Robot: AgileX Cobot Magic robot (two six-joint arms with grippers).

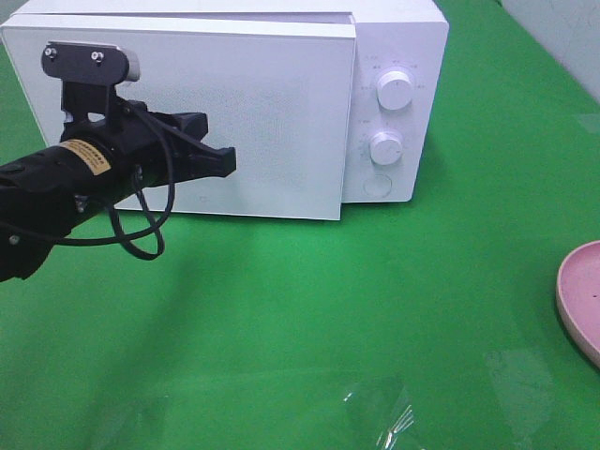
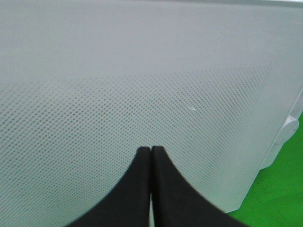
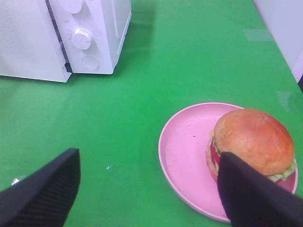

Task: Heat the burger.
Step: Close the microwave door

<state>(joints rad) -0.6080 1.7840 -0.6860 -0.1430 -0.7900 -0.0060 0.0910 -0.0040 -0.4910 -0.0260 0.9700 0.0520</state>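
Evidently the work stands near its end: the boxy white microwave oven (image 1: pixel 234 103) at the far left of the green worktop (image 1: pixel 309 319) is having its door closed, with the burger outside. Its wide perforated white door (image 1: pixel 187 122) looks slightly ajar, standing out a little from the panel with the two round white dials (image 1: pixel 394 91) on its right. The left end effector (image 1: pixel 225 161), black with its two fingers pressed together and holding nothing, points at the door's front, roughly at mid-height; whether the tips touch the surface cannot be told. The round burger with a domed golden-brown bun (image 3: pixel 253 142) sits on the flat pink round plate (image 3: pixel 184 151) at the right edge of the worktop, well apart from the oven, toward the plate's right side. The right end effector (image 3: pixel 147 189) hovers above the near side of that plate with its fingers spread wide, gripping nothing. The next move probably calls for the left arm to push the door fully closed with its shut fingers.
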